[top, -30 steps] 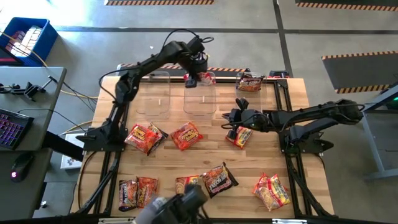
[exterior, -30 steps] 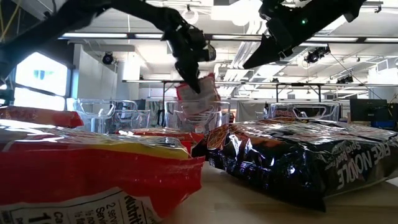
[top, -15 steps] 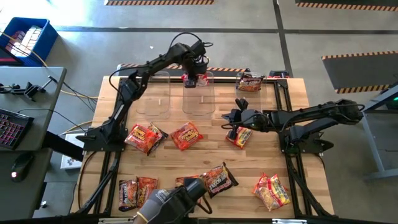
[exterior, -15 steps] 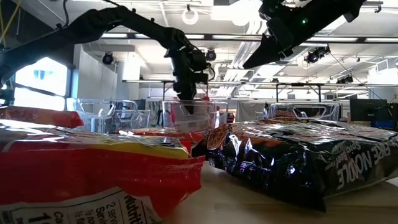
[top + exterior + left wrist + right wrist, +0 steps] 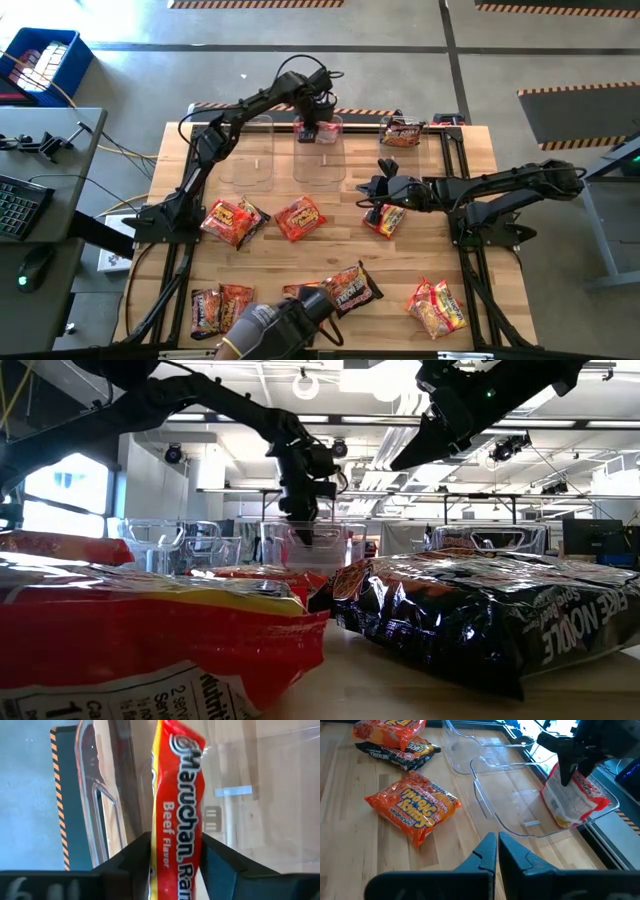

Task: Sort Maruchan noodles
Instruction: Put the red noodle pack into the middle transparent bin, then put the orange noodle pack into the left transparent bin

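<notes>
Change since earlier: left gripper (image 5: 318, 118) had carried the red-and-white packet (image 5: 320, 130) from above the bin rim down into the middle clear bin (image 5: 322, 165) at upper centre of the high view; everything else lay as before.
Table (image 5: 470, 290): wooden, with about ten loose packets spread over its lower half in the high view, orange ones (image 5: 300, 217) at centre, a dark one (image 5: 352, 287) at lower centre.
Bins: the middle one received the packet; the left clear bin (image 5: 250, 150) beside it looked bare.
Right gripper (image 5: 368, 187): waited right of centre, fingers together, gripping nothing.
Left gripper state: its fingers (image 5: 127, 857) flanked the packet on both flat faces; whether they were gripping or letting go, I cannot tell.
Handling: packet judged light, crinkly, slippery, with a brittle block inside; best pinched across the thin faces near one end, gently.
</notes>
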